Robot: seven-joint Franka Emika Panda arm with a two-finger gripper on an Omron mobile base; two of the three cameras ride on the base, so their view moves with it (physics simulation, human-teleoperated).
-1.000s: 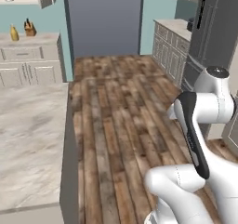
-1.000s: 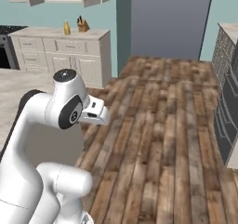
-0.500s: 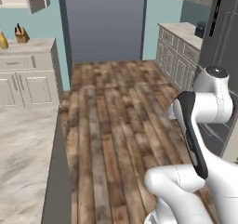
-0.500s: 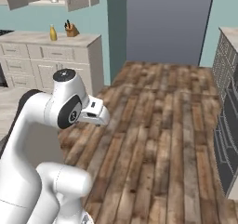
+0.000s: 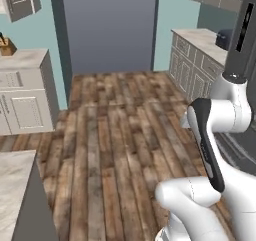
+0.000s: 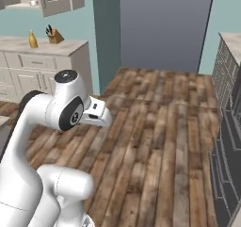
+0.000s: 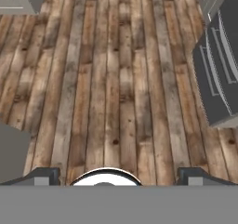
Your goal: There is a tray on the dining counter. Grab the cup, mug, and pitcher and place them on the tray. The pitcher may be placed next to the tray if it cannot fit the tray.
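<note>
A broad stretch of bare wooden floor (image 5: pixel 115 135) runs ahead to the tall grey panel (image 5: pixel 107 27) at the far wall, with open passage down its middle. On the left, a white cabinet block (image 5: pixel 25 102) under a wall bench (image 6: pixel 42 46) narrows the way; a mustard pitcher (image 6: pixel 32 40) and a knife block (image 6: pixel 55 35) stand near each other on that bench, well clear of the floor route. A corner of the dining bench (image 5: pixel 15 185) juts in at lower left. On the right, grey drawer cabinets (image 5: pixel 195 72) line the passage. In the hand view, the hand (image 7: pixel 118 175), its fingers spread wide, hangs above bare planks, beside the dark fridge's drawer fronts (image 7: pixel 218 74).
</note>
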